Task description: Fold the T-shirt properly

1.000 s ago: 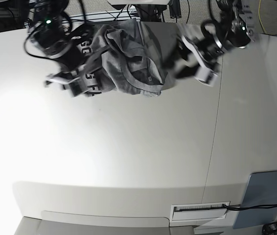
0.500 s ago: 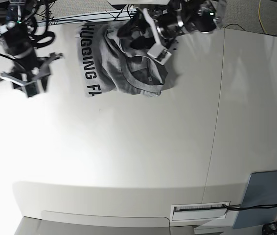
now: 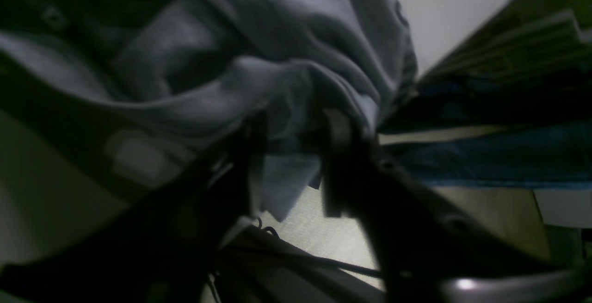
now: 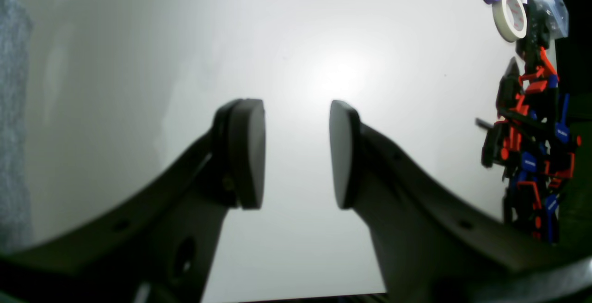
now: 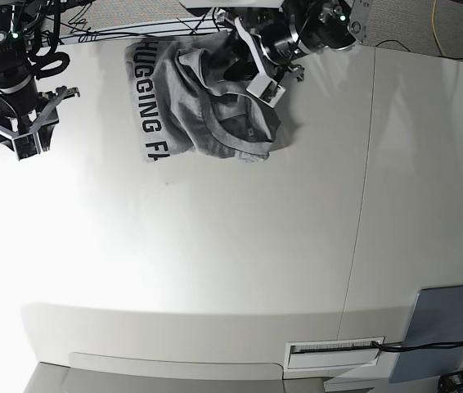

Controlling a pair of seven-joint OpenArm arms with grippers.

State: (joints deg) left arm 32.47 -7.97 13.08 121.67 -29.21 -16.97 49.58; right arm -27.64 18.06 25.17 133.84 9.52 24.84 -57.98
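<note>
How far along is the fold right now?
Nothing looks folded: the T-shirt lies bunched at the table's far edge, lettering partly showing. In hand: the left gripper has cloth between its jaws. The right gripper hangs open over bare table. Spreading flat and every fold remain.

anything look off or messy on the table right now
Yes: the T-shirt is bunched in a crumpled heap at the table's far edge, lettering partly hidden by folds. The left gripper has cloth between its fingers; the right gripper is open over bare table.
</note>
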